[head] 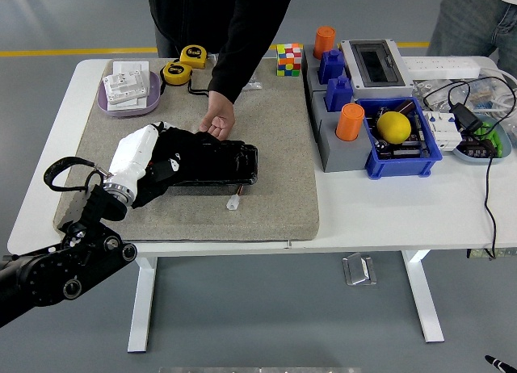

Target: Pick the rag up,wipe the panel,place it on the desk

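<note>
1 arm works here: the left robot hand [174, 159] lies on the left end of the black panel [216, 163], its fingers curled over a dark rag [166, 165] that is pressed against the panel's top. The rag is hard to tell from the black fingers and the glossy black panel, so its edges cannot be made out. The panel lies lengthwise on a grey felt mat [266, 199] that covers much of the white desk [388, 215]. A person's hand [218, 124] rests at the panel's far edge, touching it, the dark sleeve coming down from the top. Just in front of the panel on the mat lies a small white part [233, 202]. Well to the right stand a blue bin [420, 157] holding a yellow ball [393, 127], and 2 orange cylinders [350, 121]. At the far left sit 2 yellow tape measures [176, 72].
</note>
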Controlling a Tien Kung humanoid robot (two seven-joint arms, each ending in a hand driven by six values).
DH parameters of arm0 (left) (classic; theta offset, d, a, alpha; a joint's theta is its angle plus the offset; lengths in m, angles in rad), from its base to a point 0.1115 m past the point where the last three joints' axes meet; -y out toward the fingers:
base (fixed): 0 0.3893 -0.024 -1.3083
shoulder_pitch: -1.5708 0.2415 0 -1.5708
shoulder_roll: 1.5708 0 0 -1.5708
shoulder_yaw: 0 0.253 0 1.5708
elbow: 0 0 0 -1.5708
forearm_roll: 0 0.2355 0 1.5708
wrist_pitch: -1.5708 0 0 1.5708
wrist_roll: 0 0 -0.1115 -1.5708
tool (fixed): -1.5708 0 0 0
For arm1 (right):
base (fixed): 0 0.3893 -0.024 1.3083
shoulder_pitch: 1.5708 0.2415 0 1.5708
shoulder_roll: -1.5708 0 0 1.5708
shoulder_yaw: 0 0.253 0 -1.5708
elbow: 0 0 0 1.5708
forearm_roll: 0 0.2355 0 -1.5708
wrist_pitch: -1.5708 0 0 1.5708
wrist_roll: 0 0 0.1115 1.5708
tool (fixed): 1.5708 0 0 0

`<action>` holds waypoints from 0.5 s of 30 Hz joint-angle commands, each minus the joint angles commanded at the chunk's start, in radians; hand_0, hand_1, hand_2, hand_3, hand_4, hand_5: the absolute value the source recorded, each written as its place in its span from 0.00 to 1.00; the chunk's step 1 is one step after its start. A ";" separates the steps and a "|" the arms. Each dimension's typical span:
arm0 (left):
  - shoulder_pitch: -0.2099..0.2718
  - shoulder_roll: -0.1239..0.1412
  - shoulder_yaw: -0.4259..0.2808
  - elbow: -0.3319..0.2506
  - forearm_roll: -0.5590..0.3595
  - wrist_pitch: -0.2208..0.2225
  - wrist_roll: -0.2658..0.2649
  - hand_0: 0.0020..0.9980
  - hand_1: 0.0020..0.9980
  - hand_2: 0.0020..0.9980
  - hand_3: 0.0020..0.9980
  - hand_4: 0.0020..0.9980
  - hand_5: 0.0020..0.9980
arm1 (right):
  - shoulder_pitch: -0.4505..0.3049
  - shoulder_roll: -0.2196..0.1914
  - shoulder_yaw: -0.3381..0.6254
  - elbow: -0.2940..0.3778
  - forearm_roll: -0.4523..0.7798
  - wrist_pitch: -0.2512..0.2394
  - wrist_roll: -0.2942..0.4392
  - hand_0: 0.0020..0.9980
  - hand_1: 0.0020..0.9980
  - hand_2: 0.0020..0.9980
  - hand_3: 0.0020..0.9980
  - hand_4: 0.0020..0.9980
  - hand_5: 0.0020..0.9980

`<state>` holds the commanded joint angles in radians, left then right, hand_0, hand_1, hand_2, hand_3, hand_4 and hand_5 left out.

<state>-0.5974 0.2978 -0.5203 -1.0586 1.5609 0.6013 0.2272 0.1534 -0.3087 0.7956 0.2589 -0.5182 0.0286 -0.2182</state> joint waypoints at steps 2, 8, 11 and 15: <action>-0.014 -0.009 0.019 0.001 -0.001 -0.001 0.004 0.20 0.13 0.61 0.57 0.30 0.00 | 0.002 -0.003 -0.003 0.000 0.000 0.001 0.000 0.77 0.59 0.71 0.60 1.00 0.56; -0.047 -0.033 0.069 0.009 -0.006 -0.006 0.010 0.20 0.13 0.61 0.57 0.30 0.00 | 0.004 -0.012 -0.008 0.002 0.002 0.003 0.000 0.77 0.59 0.71 0.60 1.00 0.56; -0.061 -0.046 0.092 0.017 -0.011 -0.008 0.015 0.20 0.13 0.61 0.57 0.30 0.00 | 0.005 -0.017 -0.014 0.003 0.001 0.004 -0.002 0.77 0.59 0.71 0.60 1.00 0.56; -0.076 -0.056 0.108 0.024 -0.014 -0.010 0.018 0.20 0.13 0.61 0.58 0.30 0.00 | 0.008 -0.022 -0.020 0.004 0.002 0.006 -0.004 0.77 0.59 0.71 0.60 1.00 0.56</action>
<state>-0.6738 0.2421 -0.4123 -1.0342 1.5470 0.5916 0.2450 0.1619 -0.3306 0.7751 0.2632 -0.5162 0.0341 -0.2221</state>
